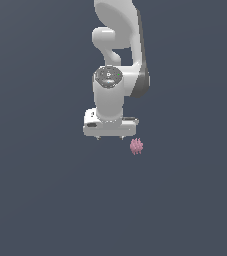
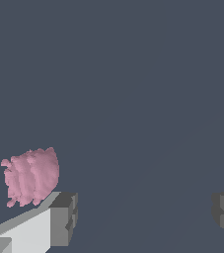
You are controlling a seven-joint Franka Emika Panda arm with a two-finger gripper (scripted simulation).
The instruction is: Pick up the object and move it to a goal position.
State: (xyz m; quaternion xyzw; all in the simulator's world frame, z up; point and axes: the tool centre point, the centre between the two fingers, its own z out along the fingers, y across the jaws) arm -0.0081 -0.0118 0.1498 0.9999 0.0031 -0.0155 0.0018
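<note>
Gripper (image 1: 110, 136), jaws standing apart, is hovering beside the pink object (image 1: 136, 146) at frame centre; descending misaligned risks knocking it away.

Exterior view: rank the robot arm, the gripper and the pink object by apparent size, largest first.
1. Robot arm, by far the largest.
2. Gripper, a wide white block.
3. Pink object, far smaller than the gripper.
</note>
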